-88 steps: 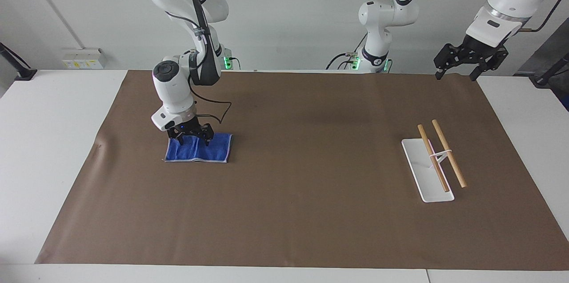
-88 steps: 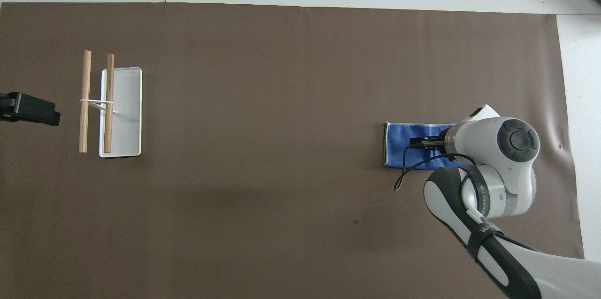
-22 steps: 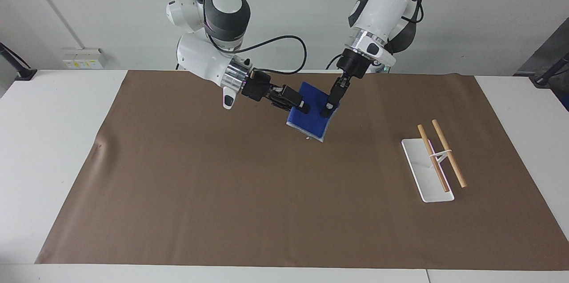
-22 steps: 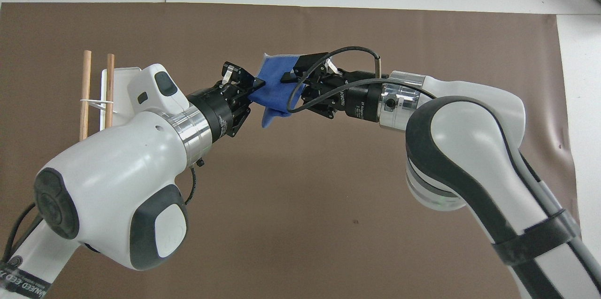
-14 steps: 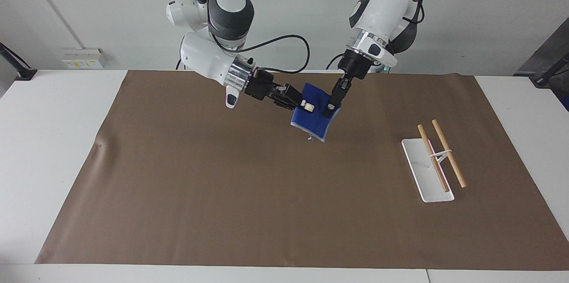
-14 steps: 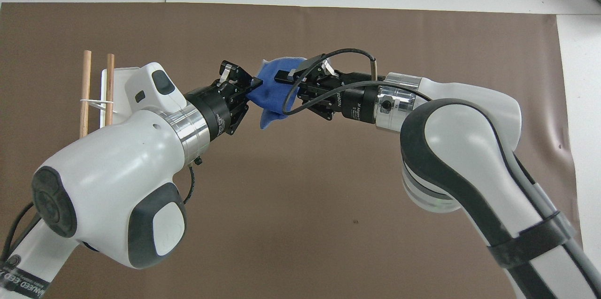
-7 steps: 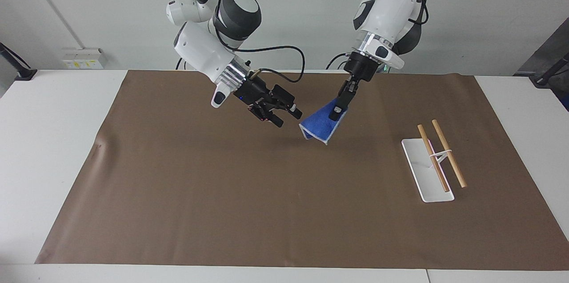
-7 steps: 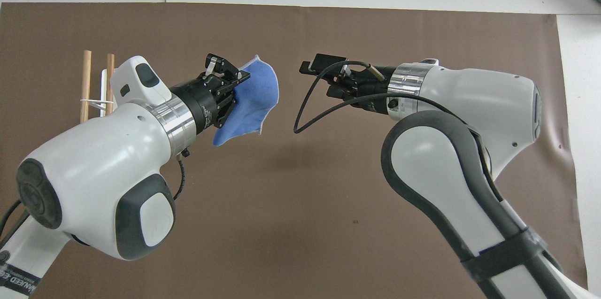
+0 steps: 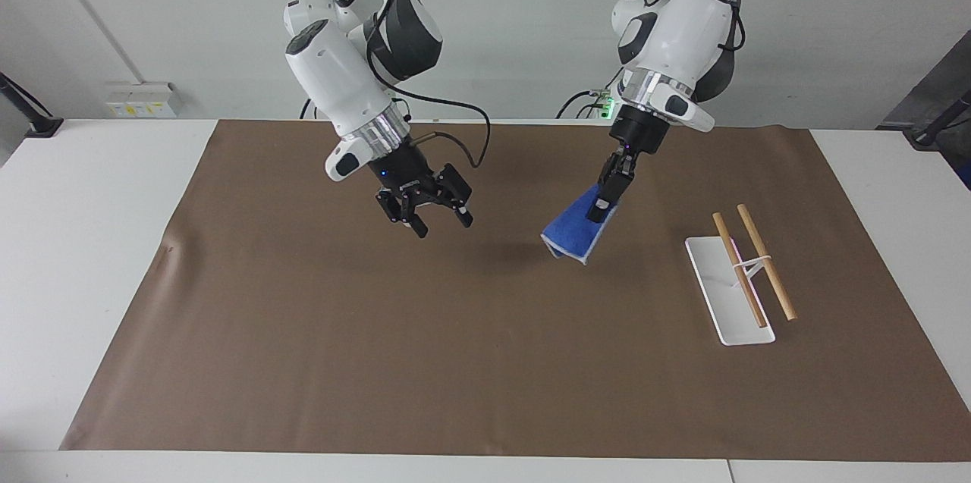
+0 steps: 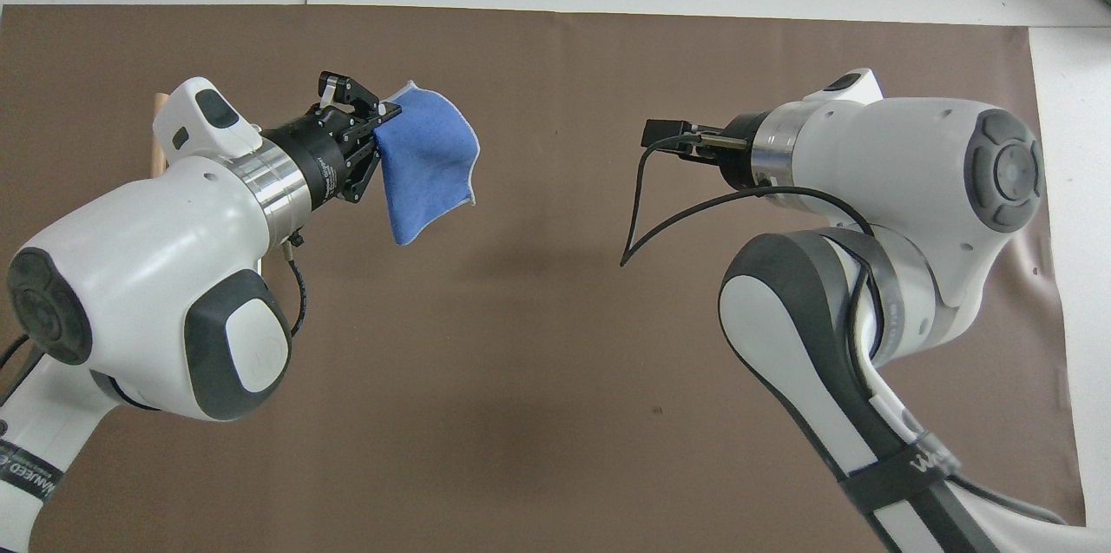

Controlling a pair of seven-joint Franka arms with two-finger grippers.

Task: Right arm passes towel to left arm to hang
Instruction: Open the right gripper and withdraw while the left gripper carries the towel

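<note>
Now the left end effector [image 9: 603,207] pinches the towel [image 9: 574,233] by its upper corner — the cloth hangs off the fingertips in the air over the sheet [image 9: 485,362], clear of the surface, near the rack [image 9: 740,274]. The right end effector [image 9: 425,211] hovers well apart over the sheet — fingers spread, holding nothing.

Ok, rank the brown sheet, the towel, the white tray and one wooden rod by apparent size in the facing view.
1. Brown sheet, by far the largest.
2. White tray.
3. Towel, hanging bunched from the left gripper, so its true size is unsure.
4. Wooden rod, as long as the tray but far thinner.
</note>
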